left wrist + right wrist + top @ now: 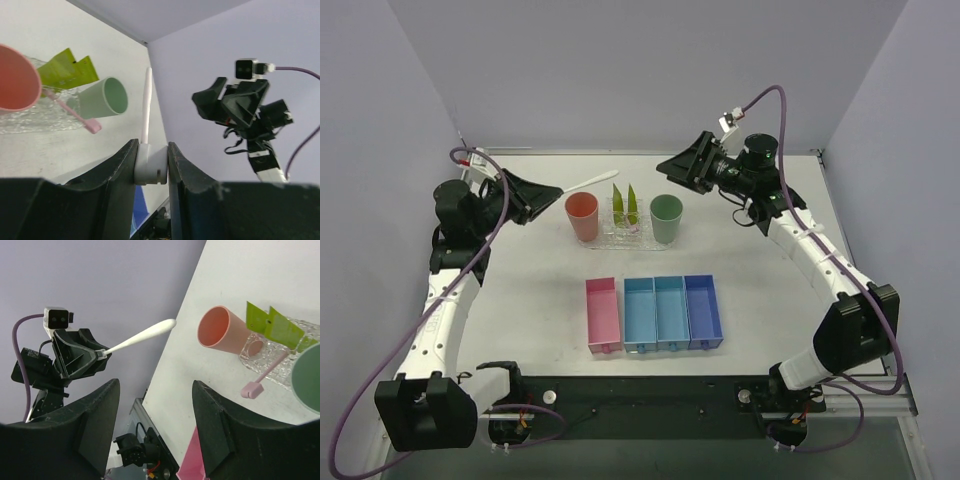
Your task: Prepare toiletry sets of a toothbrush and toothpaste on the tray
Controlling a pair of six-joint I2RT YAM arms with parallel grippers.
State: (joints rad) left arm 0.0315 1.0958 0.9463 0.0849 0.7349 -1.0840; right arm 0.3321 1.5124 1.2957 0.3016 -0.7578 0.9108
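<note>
Left gripper: clamped on white toothbrush, held aloft left of tray | Right gripper: fingers apart, empty, aloft far right | Tray: two toothpaste tubes, second toothbrush

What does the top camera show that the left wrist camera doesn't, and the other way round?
Only the top external view shows the pink bin. Only the left wrist view shows the left gripper up close, shut on the held toothbrush, and a pink toothbrush lying on the tray, which is hard to make out from above. Both show the pink cup, the green cup, the two toothpaste tubes and the right gripper.
</note>
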